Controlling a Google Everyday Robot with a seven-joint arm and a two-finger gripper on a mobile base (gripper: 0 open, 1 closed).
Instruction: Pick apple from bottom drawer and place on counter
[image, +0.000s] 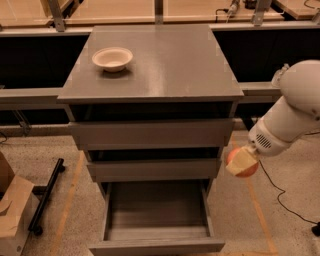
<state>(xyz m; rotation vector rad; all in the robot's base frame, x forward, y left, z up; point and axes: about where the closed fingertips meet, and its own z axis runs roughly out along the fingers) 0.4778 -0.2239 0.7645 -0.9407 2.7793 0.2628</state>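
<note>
Gripping the apple (248, 173), the hand (241, 165) hangs in the air just right of the drawer cabinet, level with the middle drawer (155, 169) and outside the cabinet's right edge. Its pale fingers (238, 161) are closed over the top and front of the red-orange fruit, whose lower curve shows beneath them. The white arm (295, 112) enters from the right side of the view and slopes down to the hand. The bottom drawer (157, 245) is pulled out towards the camera, and its grey floor is visible. The middle drawer and the top drawer (152, 134) each stand slightly out from the cabinet. The grey tabletop (175, 65) above them carries a white bowl (112, 58) near its back left corner, well apart from the apple. On the speckled floor at left lie a cardboard box (12, 215) and a black bar (46, 197); a dark cable (280, 200) runs across the floor at right
</note>
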